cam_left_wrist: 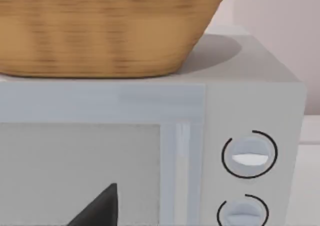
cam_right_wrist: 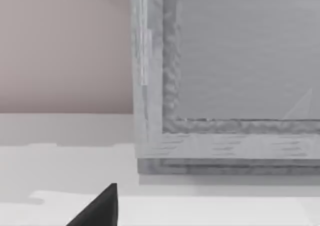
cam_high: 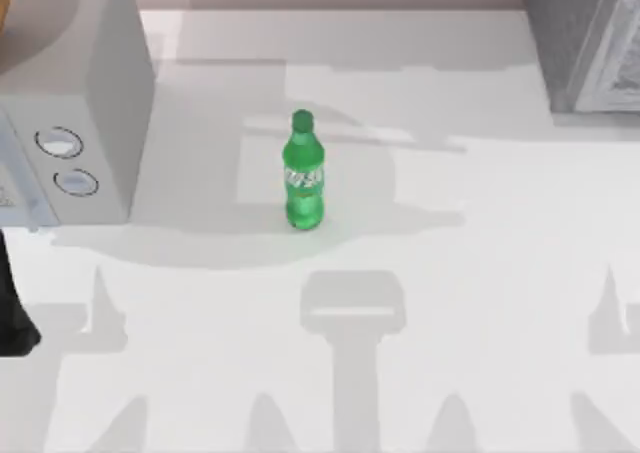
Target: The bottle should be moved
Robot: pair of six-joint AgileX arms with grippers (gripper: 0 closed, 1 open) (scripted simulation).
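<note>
While the bottle [cam_high: 303,173] stands upright at centre of the top view, you cannot tell either gripper's state. Judge it light, smooth, thin-walled; grip the labelled middle gently.

White table [cam_high: 480,273], microwave [cam_high: 90,103] at left, grey cabinet [cam_high: 590,43] at right, pinkish wall [cam_right_wrist: 65,46]

Each wrist view shows one plain black, pointed wedge: left end effector [cam_left_wrist: 97,208], right end effector [cam_right_wrist: 97,208].
</note>
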